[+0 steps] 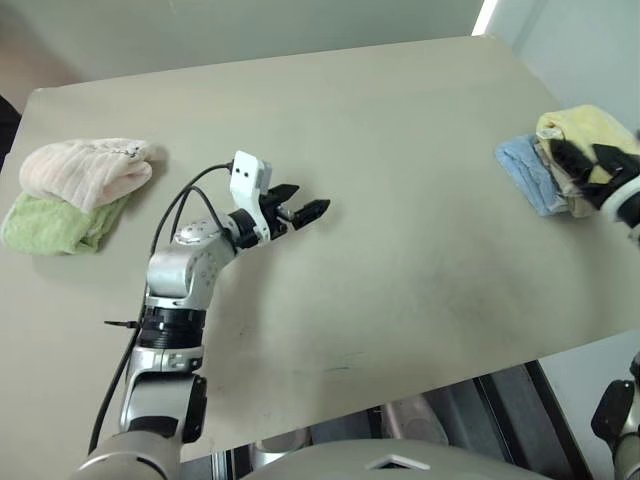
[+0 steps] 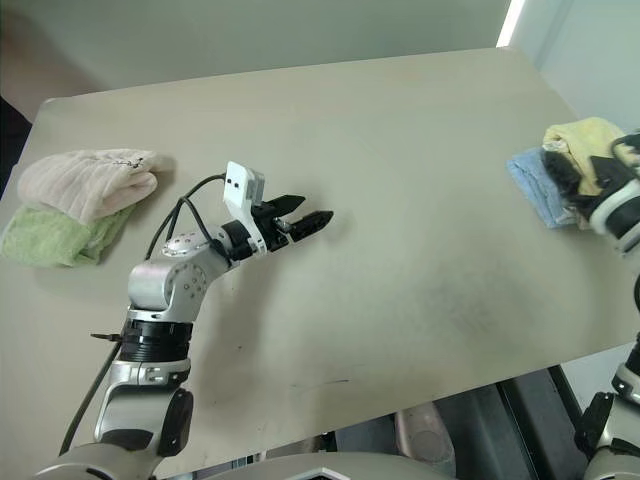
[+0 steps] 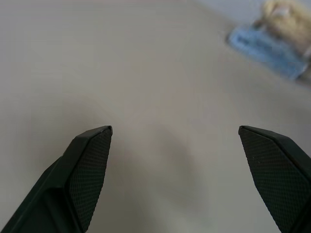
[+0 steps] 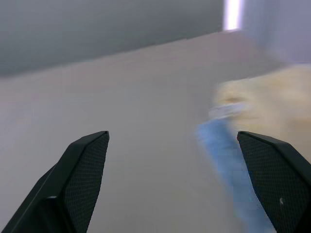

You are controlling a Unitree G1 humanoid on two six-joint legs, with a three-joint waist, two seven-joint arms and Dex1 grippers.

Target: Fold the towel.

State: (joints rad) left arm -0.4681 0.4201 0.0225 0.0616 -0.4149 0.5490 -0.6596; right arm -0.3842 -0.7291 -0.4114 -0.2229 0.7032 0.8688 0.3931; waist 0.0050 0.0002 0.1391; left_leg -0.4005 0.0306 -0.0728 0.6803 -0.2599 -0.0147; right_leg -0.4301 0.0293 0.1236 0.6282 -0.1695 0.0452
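Note:
The pale yellow towel (image 1: 585,125) lies bunched at the table's far right edge, on top of a light blue towel (image 1: 525,170). My right gripper (image 1: 585,160) hovers over that pile with its black fingers apart and nothing between them; in the right wrist view the yellow towel (image 4: 272,104) sits just ahead of the open fingers. My left gripper (image 1: 300,203) stands open above the bare middle of the table, well to the left of the pile. In the left wrist view the yellow towel (image 3: 286,17) shows far off beyond its fingers.
A pink towel (image 1: 85,170) rests folded on a green towel (image 1: 50,225) at the table's left edge. The beige table (image 1: 420,280) has its front edge near me and its right edge just past the pile.

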